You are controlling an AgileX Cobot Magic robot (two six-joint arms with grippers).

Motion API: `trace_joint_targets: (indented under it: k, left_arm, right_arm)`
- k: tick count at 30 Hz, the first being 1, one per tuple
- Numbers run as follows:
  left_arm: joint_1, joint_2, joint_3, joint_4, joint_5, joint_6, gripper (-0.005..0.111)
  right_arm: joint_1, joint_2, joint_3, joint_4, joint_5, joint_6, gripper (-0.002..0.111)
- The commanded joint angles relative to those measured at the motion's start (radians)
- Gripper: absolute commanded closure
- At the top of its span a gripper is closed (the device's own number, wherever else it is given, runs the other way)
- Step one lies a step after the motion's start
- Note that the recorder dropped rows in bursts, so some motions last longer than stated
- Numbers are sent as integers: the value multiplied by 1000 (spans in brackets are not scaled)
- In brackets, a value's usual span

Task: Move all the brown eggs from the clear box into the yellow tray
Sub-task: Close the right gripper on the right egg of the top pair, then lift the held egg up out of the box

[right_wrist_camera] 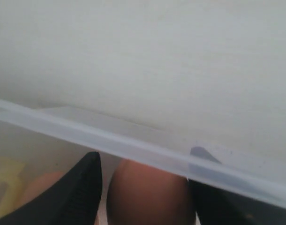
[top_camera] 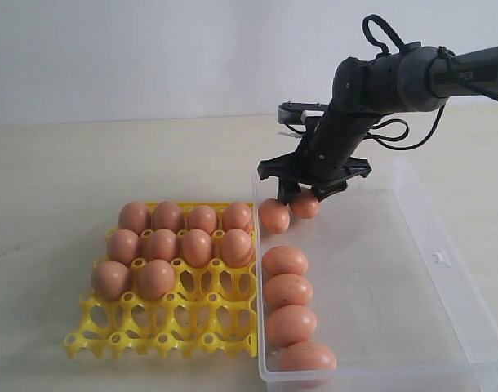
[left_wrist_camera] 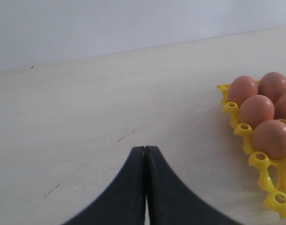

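Ten eggs [top_camera: 162, 243] sat in the tray [top_camera: 82, 339]. Its two far rows were full and two more filled the left end of the third row, leaving the other cups [top_camera: 192, 314] bare. Six lay in the box [top_camera: 445, 245], which stood on the bench [top_camera: 110, 155] just right of the tray. Four of them formed a line [top_camera: 287, 290] along its left wall and two sat at its far left corner. The job looked a little past halfway, with the pick of the eleventh egg in hand.

The right fingers [right_wrist_camera: 84, 187] were down in that far corner, spread wide to either side of the egg [top_camera: 304, 204] farther from the wall. The right wrist view showed a sliver of light between that egg and one finger, so they looked open around it and not yet gripping. Its neighbour [top_camera: 273, 215] lay just beside it, touching or nearly so. The left fingers [left_wrist_camera: 150, 187] were pressed together, empty, above bare bench near the tray's corner.

The next move called for a gentle close on the egg's sides, firm enough to lift the smooth shell without cracking it. After that, a straight rise clear of the neighbour and the box wall, and a carry across to the next bare cup in the third row. A nudge could set the neighbour rolling.
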Motion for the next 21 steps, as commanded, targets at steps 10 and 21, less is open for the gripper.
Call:
trace_joint_targets:
  k: [10,21]
  left_arm:
    - [-3,2,-4,-2,-12,-4,107]
    - [-3,2,-4,-2,-12,-4,107]
  right_arm:
    - [-4,0,-9,-11,-31,-71,108]
    - [22,-185,39,-23,-92,-96,108]
